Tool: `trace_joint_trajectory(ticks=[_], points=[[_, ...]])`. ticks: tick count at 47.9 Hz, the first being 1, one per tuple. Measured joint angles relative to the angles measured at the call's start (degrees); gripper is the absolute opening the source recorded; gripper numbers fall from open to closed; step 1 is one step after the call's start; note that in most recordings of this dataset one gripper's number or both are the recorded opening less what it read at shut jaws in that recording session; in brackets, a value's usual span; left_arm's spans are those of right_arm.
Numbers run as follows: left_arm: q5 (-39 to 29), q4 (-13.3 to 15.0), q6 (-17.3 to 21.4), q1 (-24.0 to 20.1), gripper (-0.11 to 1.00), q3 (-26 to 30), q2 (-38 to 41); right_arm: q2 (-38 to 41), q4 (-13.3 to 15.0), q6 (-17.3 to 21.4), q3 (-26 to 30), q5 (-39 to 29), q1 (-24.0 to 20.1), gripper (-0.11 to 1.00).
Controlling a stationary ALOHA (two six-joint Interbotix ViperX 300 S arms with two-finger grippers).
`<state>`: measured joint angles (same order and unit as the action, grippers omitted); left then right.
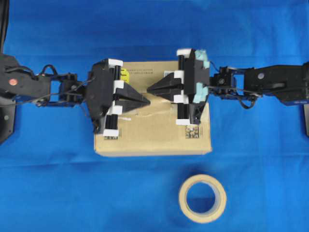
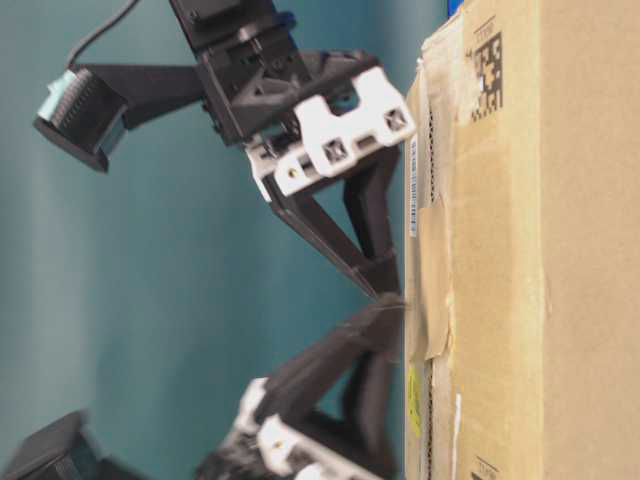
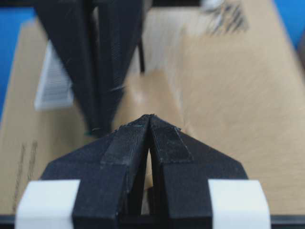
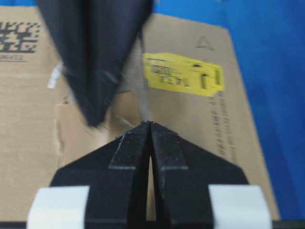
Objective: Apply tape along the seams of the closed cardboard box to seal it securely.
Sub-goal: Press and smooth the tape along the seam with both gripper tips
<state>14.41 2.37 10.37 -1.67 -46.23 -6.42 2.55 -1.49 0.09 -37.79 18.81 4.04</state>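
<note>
Brown cardboard box (image 1: 153,140) with yellow sticker (image 1: 124,75); both closed, empty claws, left gripper (image 1: 147,102) and right gripper (image 1: 148,90), meet tip-to-tip over its seam (image 1: 145,114)

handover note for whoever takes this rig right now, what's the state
Left end effector: shut, tip over the middle of the cardboard box.
Right end effector: shut, facing it tip to tip.
Neither visibly holds anything.
Tape: a tan piece lies flat on the box top under the tips.
Tape roll: on the blue cloth in front of the box.
Left: whether the seams are fully covered cannot be told; check and press down.
</note>
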Motion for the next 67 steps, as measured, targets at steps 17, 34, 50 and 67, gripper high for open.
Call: trace_joint_trajectory(ticks=[17,34,50,67], points=[[1.23,0.00,-3.96,-2.11,0.00,-1.85,3.16,3.16,-1.23,0.26,0.88,-0.35,-0.26,0.01],[1.41,0.00,-6.33,-2.20,0.00,-4.66,1.93,1.67,-4.31,0.26,-2.55,-2.72,-0.79,0.01],[1.49,0.00,-6.50,-2.46,0.00,-7.03,0.00,-2.02,-5.80,0.26,-6.94,-3.43,-1.14,0.01],[0.88,-0.09,-5.45,-2.72,0.00,-4.48,-2.29,-6.68,-5.80,-0.44,-6.86,-4.31,-1.23,0.01]])
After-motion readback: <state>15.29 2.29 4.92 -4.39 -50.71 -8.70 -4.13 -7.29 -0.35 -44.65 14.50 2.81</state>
